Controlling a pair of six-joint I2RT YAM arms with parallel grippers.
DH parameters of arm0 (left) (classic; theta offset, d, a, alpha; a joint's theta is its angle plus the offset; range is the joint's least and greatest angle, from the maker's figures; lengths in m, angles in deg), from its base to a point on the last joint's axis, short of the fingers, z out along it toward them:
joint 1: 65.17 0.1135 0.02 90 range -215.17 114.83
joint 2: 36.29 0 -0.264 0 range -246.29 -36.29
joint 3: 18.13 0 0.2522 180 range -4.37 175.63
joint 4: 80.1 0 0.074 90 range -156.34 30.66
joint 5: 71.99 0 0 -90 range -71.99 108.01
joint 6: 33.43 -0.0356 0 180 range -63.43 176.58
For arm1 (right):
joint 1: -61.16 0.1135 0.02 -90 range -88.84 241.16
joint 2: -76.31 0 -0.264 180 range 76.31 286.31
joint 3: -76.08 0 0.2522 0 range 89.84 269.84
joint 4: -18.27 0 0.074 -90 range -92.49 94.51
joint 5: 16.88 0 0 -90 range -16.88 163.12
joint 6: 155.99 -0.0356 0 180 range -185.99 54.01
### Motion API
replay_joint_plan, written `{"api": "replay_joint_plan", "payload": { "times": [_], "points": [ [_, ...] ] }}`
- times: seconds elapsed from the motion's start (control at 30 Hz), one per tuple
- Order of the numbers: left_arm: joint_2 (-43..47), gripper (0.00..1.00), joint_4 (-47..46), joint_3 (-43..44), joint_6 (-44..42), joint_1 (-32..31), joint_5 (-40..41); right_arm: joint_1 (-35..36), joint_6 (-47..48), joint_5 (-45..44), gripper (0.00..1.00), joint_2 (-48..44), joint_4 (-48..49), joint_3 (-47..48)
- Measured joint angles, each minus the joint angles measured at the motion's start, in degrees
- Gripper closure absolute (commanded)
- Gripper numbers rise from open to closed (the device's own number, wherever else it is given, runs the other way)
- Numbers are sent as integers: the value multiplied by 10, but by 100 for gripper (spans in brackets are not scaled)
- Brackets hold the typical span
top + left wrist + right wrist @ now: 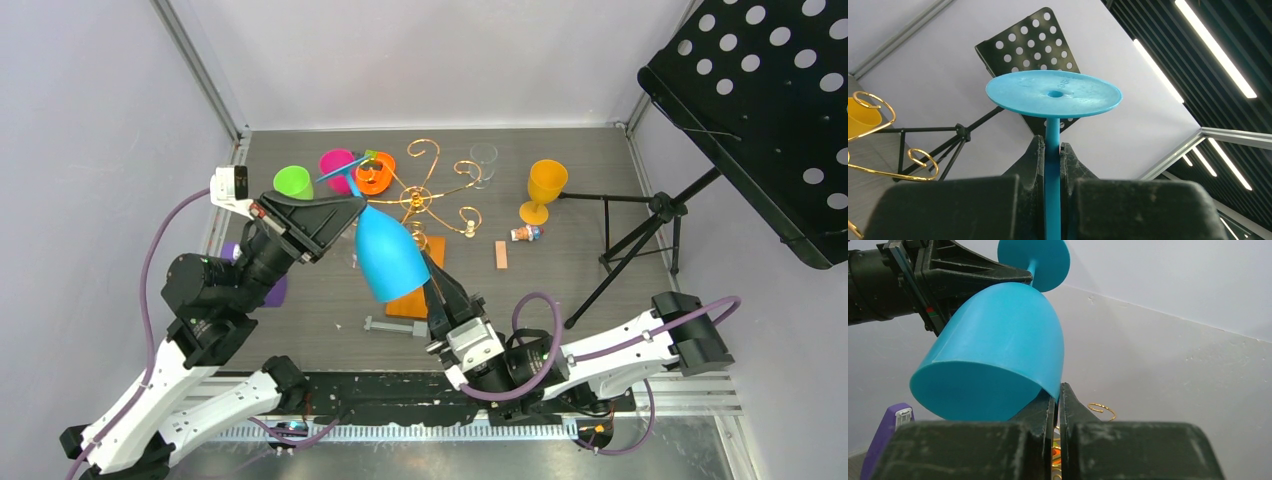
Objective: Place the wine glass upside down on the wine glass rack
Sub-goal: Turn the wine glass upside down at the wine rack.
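Note:
The blue plastic wine glass [388,255] hangs in the air, tilted, foot up and away and open bowl down and toward me. My left gripper [350,205] is shut on its thin stem [1052,150] just under the round foot [1054,93]. My right gripper [432,272] is shut on the lower rim of the bowl [998,355], with the jaws [1058,390] pinching the wall. The wine glass rack [430,195], gold scrolled wire, stands just behind the glass. Its orange base [412,303] is mostly hidden under the bowl.
A green cup [293,182], pink cup [337,163], orange cup [375,175], clear glass [483,160] and yellow goblet [545,190] stand around the rack. A wooden block [501,254], grey bar [395,326] and purple object [275,292] lie nearby. A black music stand [760,100] stands at the right.

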Motion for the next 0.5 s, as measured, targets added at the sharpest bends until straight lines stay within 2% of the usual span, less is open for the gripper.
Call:
{"api": "replay_joint_plan", "payload": {
  "times": [0.07, 0.17, 0.23, 0.5],
  "points": [
    [1, 100, 0, -3, 0, 0, 0, 2, 0, 0, 89, -3, 0, -6],
    [2, 100, 1, -4, -3, -1, -4, 2, 0, 0, 73, -12, 0, -16],
    [2, 100, 0, -4, -7, -3, -8, 3, 0, -8, 67, -16, -2, -23],
    [9, 100, 7, -4, -35, -4, -14, 3, 0, -25, 54, -31, -3, -53]
  ]
}}
